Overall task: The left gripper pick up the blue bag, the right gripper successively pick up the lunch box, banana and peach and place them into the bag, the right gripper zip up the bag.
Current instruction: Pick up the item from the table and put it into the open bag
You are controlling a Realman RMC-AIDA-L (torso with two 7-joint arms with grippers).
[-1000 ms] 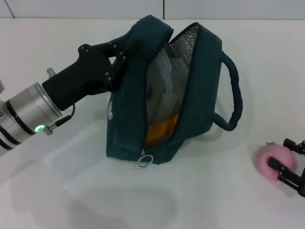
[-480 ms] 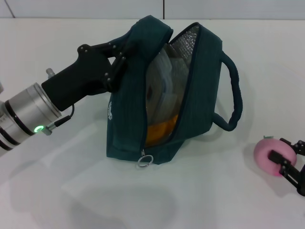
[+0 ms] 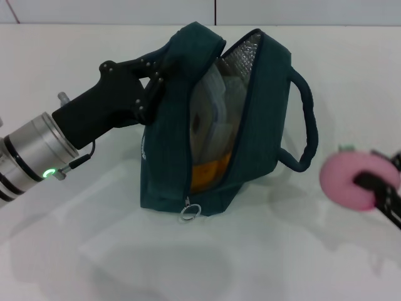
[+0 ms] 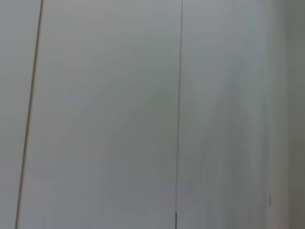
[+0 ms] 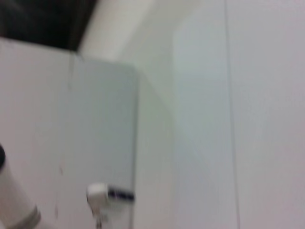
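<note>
The blue bag (image 3: 169,157) stands open on the white table, its silver lining showing. Inside it I see the lunch box (image 3: 210,119) and, lower down, the yellow banana (image 3: 210,170). My left gripper (image 3: 156,78) is shut on the bag's upper left flap and holds the mouth open. At the right edge of the head view the pink peach (image 3: 348,180) hangs above the table, and my right gripper (image 3: 374,183) is shut on it. The zip pull ring (image 3: 190,212) lies at the bag's front bottom. Neither wrist view shows any of these.
The bag's handle (image 3: 308,128) loops out to the right, between the bag's opening and the peach. White table (image 3: 125,251) stretches in front of the bag. The wrist views show pale walls and panels, and the right one also a dark gap and white equipment.
My right gripper has lifted the peach off the table and carried it up and slightly left toward the bag. The left arm and bag have barely moved.
</note>
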